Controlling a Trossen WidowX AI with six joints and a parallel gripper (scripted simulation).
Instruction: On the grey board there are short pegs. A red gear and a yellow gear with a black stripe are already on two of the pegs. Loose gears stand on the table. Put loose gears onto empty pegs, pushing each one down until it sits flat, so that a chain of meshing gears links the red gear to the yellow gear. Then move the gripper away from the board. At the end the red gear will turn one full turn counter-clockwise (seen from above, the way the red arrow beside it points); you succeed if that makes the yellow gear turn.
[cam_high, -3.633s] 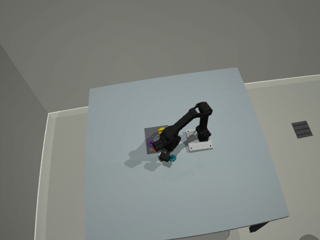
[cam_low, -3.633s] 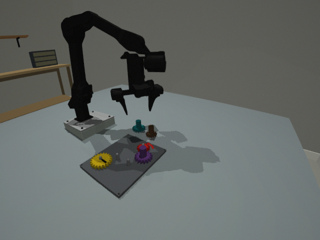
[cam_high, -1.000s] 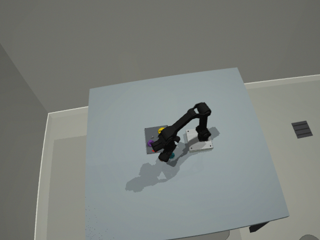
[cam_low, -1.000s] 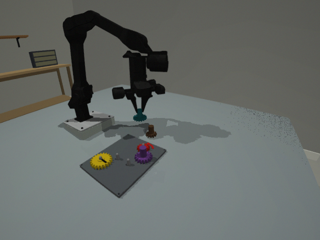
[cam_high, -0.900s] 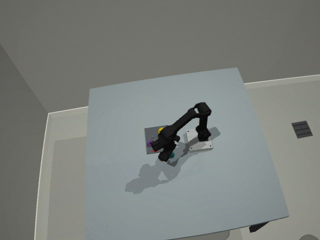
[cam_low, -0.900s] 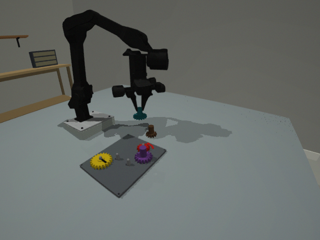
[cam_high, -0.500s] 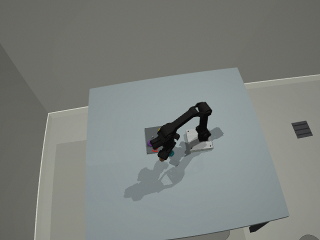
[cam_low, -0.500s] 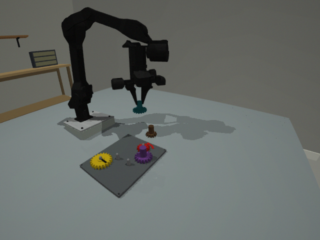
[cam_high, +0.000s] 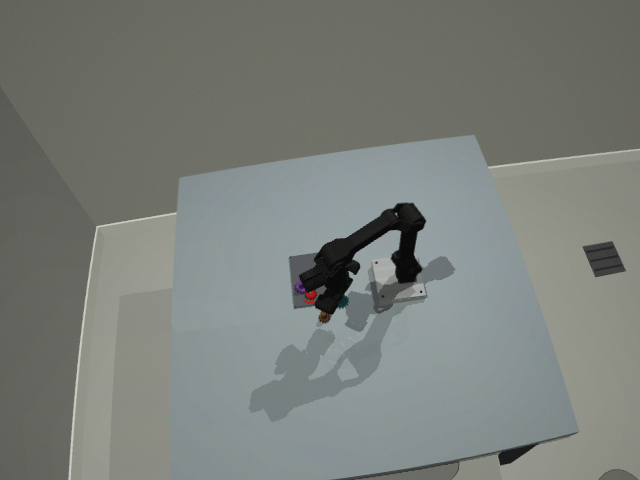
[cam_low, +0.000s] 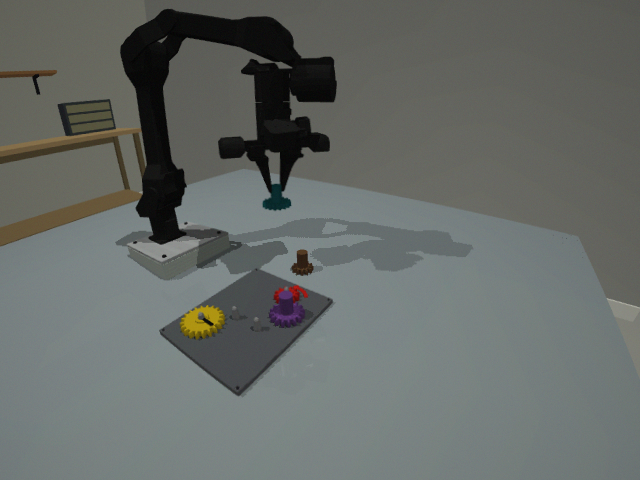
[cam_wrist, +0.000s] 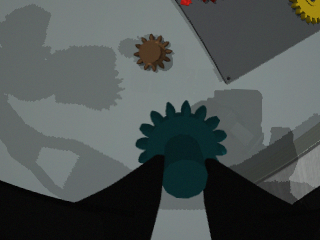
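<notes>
My gripper (cam_low: 276, 189) (cam_wrist: 184, 166) is shut on the stem of a teal gear (cam_high: 343, 301) (cam_low: 276, 204) (cam_wrist: 182, 122), held upright well above the table. A brown gear (cam_high: 324, 317) (cam_low: 301, 263) (cam_wrist: 151, 52) stands on the table beside the grey board (cam_high: 299, 266) (cam_low: 232, 366) (cam_wrist: 240, 45). On the board, a purple gear (cam_high: 299, 287) (cam_low: 286, 310) sits beside the red gear (cam_high: 308, 295) (cam_low: 277, 296); their teeth look close together. The yellow gear (cam_low: 191, 322) (cam_wrist: 312, 9) sits at the other side. Two empty pegs stand between, one peg (cam_low: 235, 313) nearer the yellow gear and another peg (cam_low: 256, 324) nearer the purple gear.
The red arrow (cam_low: 301, 290) (cam_high: 309, 302) curves beside the red gear. The arm's white base plate (cam_high: 385, 273) (cam_low: 206, 246) stands beside the board. The arm hides part of the board in the top view. Shadows of the arm fall on the table (cam_high: 232, 232) (cam_low: 413, 335).
</notes>
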